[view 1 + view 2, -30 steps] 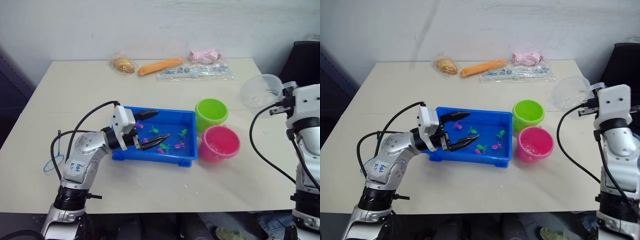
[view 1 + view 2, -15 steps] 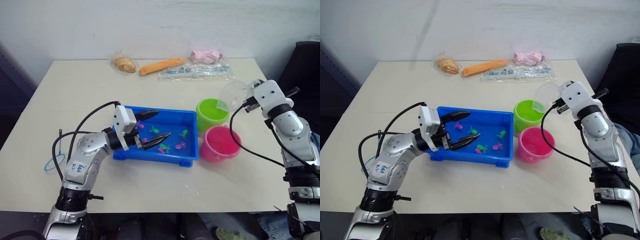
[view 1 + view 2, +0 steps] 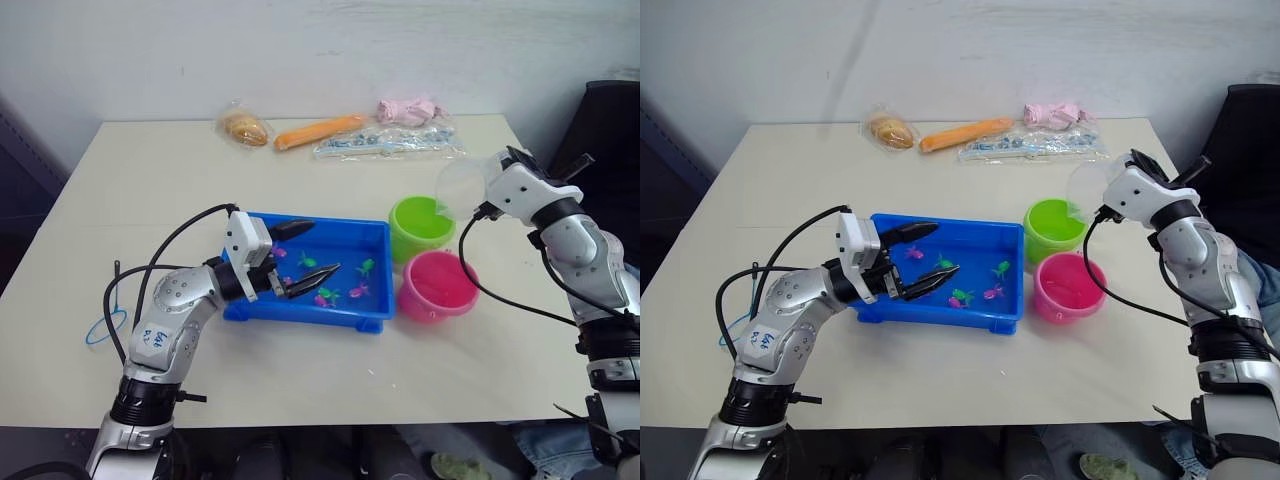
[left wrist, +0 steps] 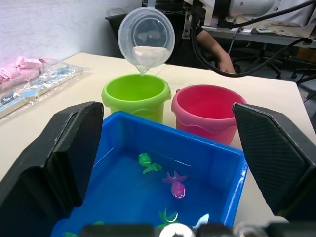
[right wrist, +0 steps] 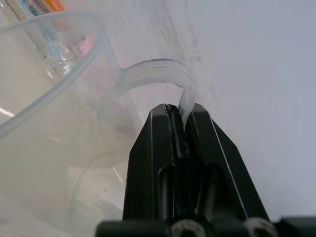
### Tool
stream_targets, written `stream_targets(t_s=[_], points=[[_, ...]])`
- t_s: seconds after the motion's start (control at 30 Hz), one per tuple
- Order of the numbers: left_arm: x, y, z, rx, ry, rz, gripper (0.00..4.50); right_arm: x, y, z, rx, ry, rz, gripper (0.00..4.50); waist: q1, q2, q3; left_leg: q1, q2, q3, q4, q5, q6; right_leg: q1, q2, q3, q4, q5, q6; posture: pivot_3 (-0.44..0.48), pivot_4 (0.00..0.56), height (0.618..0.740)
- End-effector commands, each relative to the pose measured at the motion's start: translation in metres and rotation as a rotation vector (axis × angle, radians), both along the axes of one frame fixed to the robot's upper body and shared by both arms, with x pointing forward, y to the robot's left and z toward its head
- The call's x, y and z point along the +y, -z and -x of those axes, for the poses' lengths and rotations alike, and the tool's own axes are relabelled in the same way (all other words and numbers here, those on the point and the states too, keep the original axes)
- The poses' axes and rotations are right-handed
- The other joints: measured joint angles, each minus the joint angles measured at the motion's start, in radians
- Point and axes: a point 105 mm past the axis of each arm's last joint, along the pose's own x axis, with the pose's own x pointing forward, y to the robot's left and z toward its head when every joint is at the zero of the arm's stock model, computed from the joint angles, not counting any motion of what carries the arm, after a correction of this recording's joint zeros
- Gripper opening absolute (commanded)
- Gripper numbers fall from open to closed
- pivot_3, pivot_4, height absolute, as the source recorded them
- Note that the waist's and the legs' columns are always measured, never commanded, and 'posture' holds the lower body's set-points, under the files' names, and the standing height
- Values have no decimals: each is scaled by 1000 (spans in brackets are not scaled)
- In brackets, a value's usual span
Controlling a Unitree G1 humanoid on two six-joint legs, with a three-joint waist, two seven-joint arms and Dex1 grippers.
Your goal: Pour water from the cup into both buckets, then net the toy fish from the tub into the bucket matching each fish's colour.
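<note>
Cup (image 3: 462,186) tipped over green bucket (image 3: 421,227), right jaws clamping its handle; left jaws spread above tub (image 3: 345,245).

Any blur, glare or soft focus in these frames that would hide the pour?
Left wrist view: the cup, green bucket and pink bucket are sharp enough, and the water at the spout reads clearly; its own fingers loom large and soft. Right wrist view: the cup wall is a pale blur. Left eye view: even light, no glare on the tub.
</note>
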Motion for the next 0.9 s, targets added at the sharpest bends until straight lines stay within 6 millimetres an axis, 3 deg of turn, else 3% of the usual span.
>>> stream_targets(t_s=[0.03,0.9], points=[[-4,-8,7,-40,20,10,4500,4,-21,4,-93,-12,59,64,0,0,0,0,0,0,0,0,0,0,0,0,0,0,0,0,150,740],[-2,-10,7,-53,11,0,4500,26,-21,6,-191,-54,265,64,-6,0,0,0,0,0,0,0,0,0,0,0,0,0,0,0,150,740]])
